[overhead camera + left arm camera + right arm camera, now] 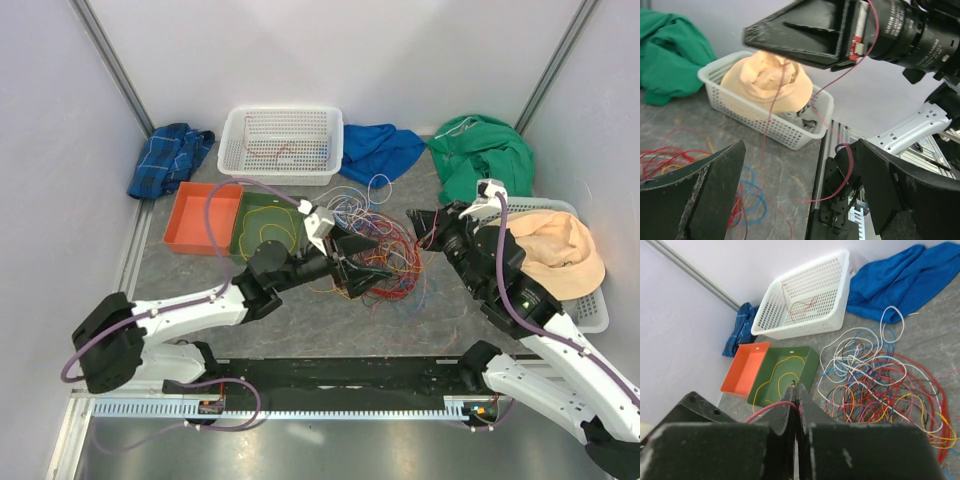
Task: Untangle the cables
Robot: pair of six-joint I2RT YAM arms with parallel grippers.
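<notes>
Far left: orange tray point(203, 218), then green tray point(250, 210) with one yellow cable point(790, 359) laid inside; behind them, white basket point(282, 128) containing a reddish strand point(272, 153). Centre-left: left gripper point(368, 262), fingers spread wide, holding nothing, high over the cables point(395, 240), a loose multicoloured heap on the table between the two arms. Right of the heap: right gripper point(415, 222), pinched tight on a red cable point(769, 117) seen hanging slack between the left gripper's open fingers. Recommended handling: close the left fingers on that one strand only, draw apart slowly, watch for loops dragging neighbours, stop and shake loose on any snag.
</notes>
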